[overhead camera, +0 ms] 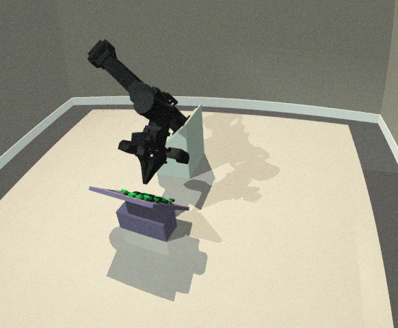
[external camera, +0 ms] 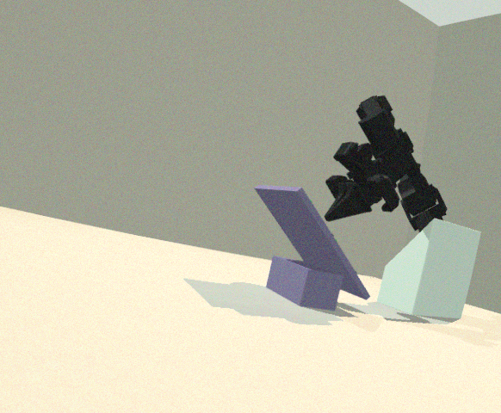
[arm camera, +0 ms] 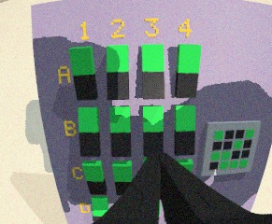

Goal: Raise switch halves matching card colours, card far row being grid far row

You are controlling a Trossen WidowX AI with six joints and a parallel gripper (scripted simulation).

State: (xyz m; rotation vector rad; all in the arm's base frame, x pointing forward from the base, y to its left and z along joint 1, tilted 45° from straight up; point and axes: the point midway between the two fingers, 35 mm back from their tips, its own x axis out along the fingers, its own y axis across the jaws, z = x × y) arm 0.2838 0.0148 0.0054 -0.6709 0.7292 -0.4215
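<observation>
A black gripper [arm camera: 160,171], fingers pinched together and holding nothing, hangs above a tilted purple panel [arm camera: 236,37] on the table. It should descend squarely onto 1 raised switch end. I count 4 columns, 4 lettered rows partly hidden, and 1 card [arm camera: 232,148] beside the grid.

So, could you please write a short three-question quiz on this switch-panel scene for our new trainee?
1. True or false: the gripper is shut and holds nothing.
2. In the wrist view, on which side of the switch grid does the small card lie? A) left B) right C) above
3. Fill in: the purple panel leans on a purple ____.

Key: 1 true; 2 B; 3 block.
</observation>
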